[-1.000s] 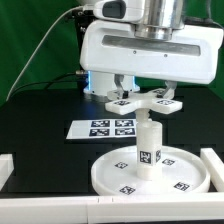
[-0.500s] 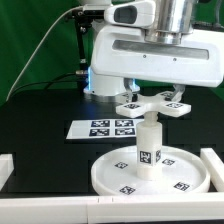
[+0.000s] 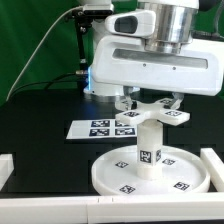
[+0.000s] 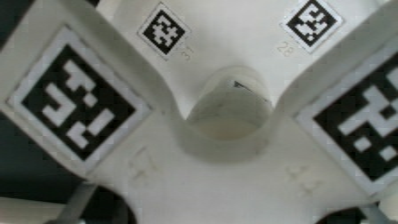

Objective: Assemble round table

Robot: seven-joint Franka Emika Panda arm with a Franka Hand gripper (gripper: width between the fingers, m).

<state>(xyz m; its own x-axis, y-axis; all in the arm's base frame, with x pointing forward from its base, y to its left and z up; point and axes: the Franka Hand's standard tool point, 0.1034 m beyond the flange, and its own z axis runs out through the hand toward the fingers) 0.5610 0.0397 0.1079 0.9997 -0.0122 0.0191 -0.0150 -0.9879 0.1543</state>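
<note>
Marker board: flat on the table, to the exterior view's left of the leg and behind the disc; no part of the build.
Round disc: lies flat, rim up, so its hub holds the leg.
Leg: upright in the disc's centre, top end free to take the base.
Cross-shaped base: held level just above the leg's top, centred for seating; contact cannot be told. The wrist view fills with its tagged arms.
Gripper: fingers clamped on the base, right over the leg.
</note>
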